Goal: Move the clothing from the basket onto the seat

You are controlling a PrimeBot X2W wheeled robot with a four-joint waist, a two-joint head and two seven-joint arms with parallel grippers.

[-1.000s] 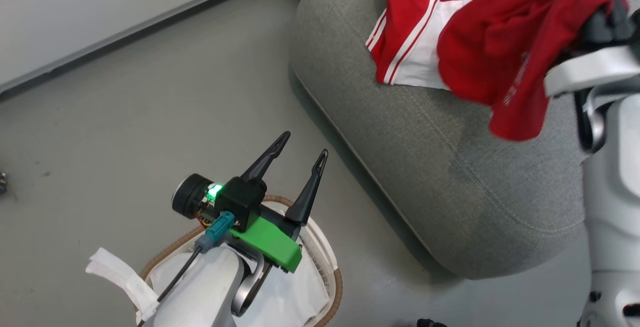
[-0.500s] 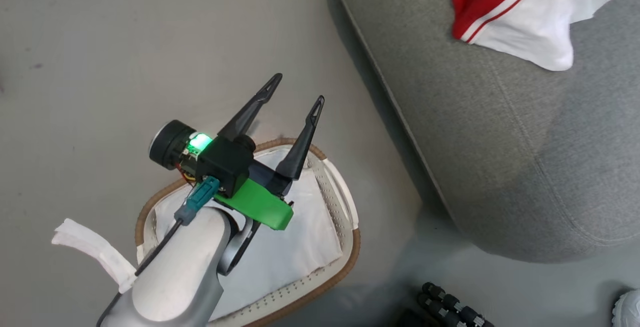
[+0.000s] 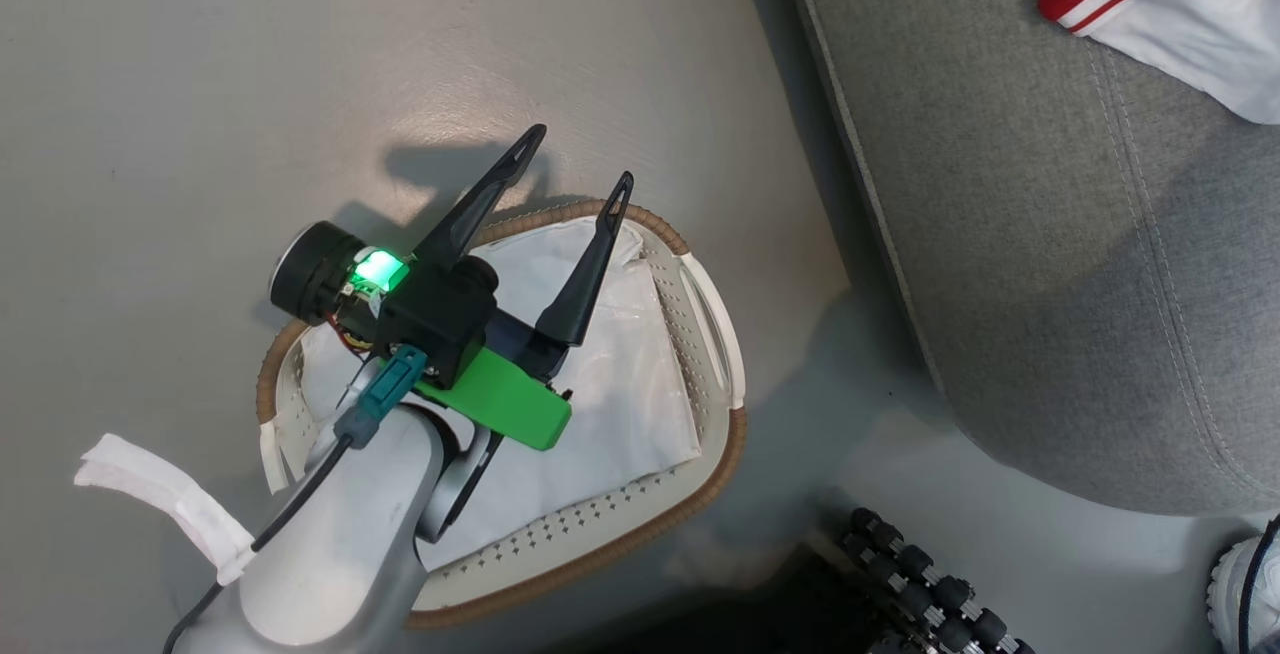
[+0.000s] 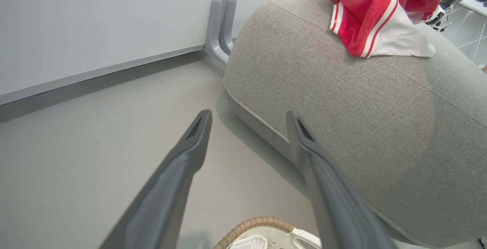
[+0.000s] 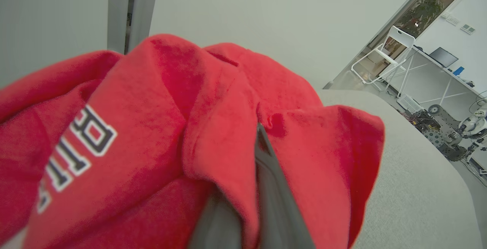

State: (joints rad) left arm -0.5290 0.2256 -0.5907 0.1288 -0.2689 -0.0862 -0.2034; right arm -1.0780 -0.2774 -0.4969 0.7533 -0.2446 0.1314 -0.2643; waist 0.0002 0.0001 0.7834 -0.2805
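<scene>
Open floor (image 3: pixel 200 84) lies left of the basket (image 3: pixel 620 534); the seat (image 3: pixel 1050 284) blocks passage close on its right.

From the head we look steeply down at the floor (image 3: pixel 200 84), close above the basket (image 3: pixel 712 319) and the left tool (image 3: pixel 580 154), with the seat (image 3: pixel 1050 254) along the right side. Our left wrist view sits low, just over the basket's rim, and faces along its tool's fingers across the floor to the seat's flank and the wall (image 4: pixel 95 32). These two views share the rim, the seat's flank and the striped clothing (image 3: pixel 1180 4) on top. Our right wrist view sits tight against the clothing around the right tool (image 5: pixel 260 131), facing over the seat into the room.
</scene>
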